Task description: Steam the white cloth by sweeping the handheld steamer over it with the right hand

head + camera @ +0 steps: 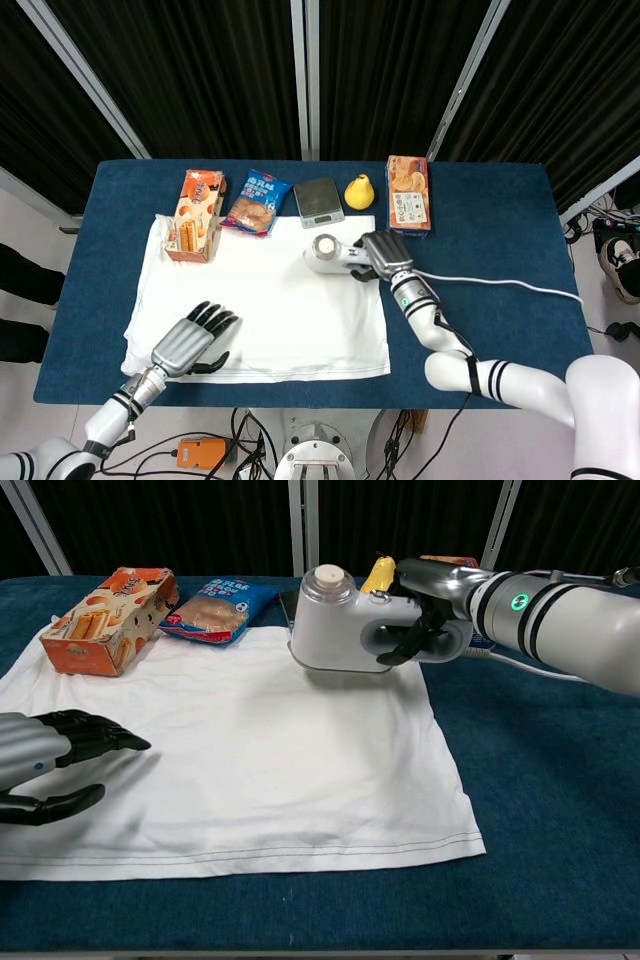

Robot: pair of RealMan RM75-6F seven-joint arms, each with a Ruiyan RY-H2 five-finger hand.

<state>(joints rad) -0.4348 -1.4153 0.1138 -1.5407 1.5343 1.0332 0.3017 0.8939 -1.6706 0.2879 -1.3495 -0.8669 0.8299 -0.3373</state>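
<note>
The right hand [425, 605] has its fingers [405, 640] wrapped through the handle of the white handheld steamer [345, 625], gripping it over the far right corner of the white cloth [265, 300]; in the chest view the steamer seems lifted just clear of the fabric, a shadow under it. A white cable [500, 286] trails from the hand's side across the bare blue tabletop [500, 230] toward the right edge. The left hand [188, 340] rests at the cloth's near left corner, fingers [95, 740] apart and slightly curled, holding nothing. The cloth lies flat and mostly smooth over the left and middle of the tabletop, its near hem close to the front edge, with open fabric between the two hands. Along the far edge sit an orange snack box [197, 213] overlapping the cloth's far left corner, a blue snack bag [256, 202], a small grey kitchen scale [318, 201], a yellow pear [359, 191] and a second orange box [408, 194]. Black curtains [400, 70] hang behind the tabletop.
</note>
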